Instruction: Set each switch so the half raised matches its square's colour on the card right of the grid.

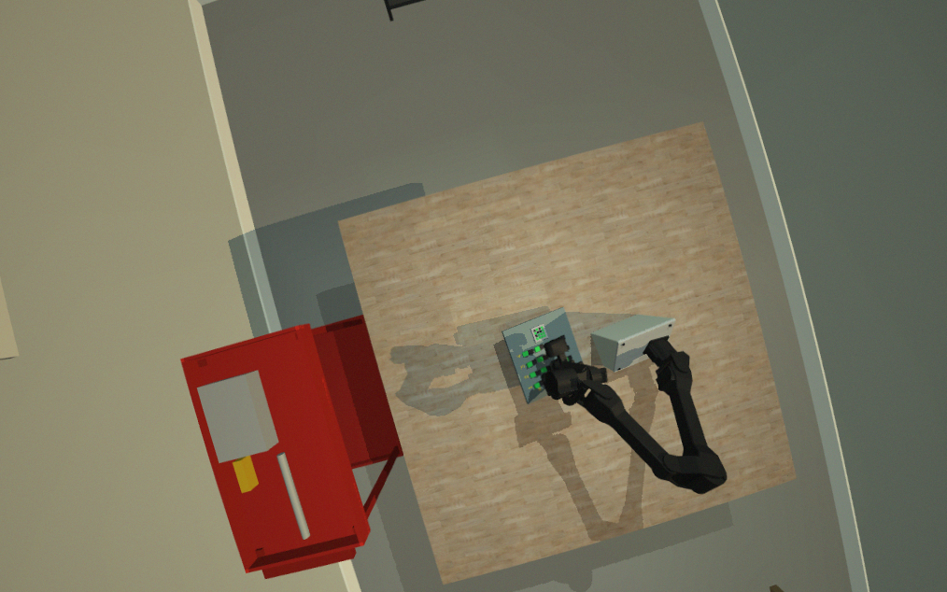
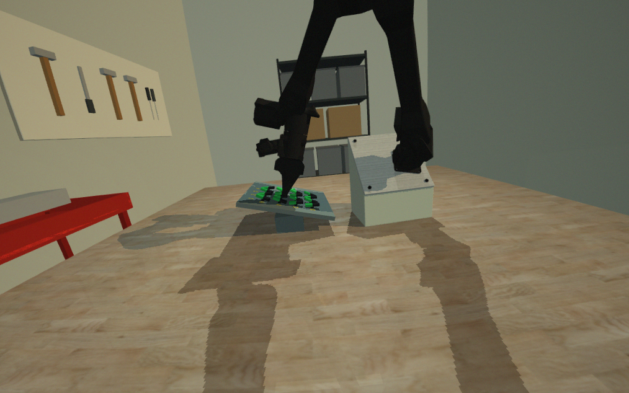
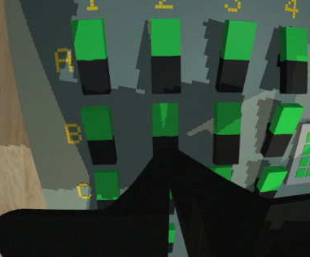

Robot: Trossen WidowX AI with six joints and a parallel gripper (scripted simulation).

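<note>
The tilted switch panel (image 1: 557, 320) (image 2: 324, 206) (image 3: 124, 8) carries rows of green-and-dark switches. My gripper (image 2: 285, 195) (image 3: 167, 155) is shut and empty, its tips low over the dark near half of switch B2 (image 3: 165, 119); contact is not clear. Row A shows fully, with A1 (image 3: 90, 41) and A4 (image 3: 294, 45). B1 (image 3: 98, 124), B3 (image 3: 227, 119) and B4 (image 3: 285, 119) show beside the tips. My fingers partly hide row C and mostly hide the row below. The card (image 1: 539, 332) (image 3: 293, 171) is cropped at the wrist view's right edge. Most raised halves are hard to tell.
A pale box with a sloped top (image 1: 635, 331) (image 2: 397, 207) stands beside the panel, under the arm's base. A red bench (image 1: 293, 412) (image 2: 107, 204) stands beside the wooden table (image 1: 462, 257) (image 2: 356, 302). Shelves (image 2: 367, 92) stand in the background.
</note>
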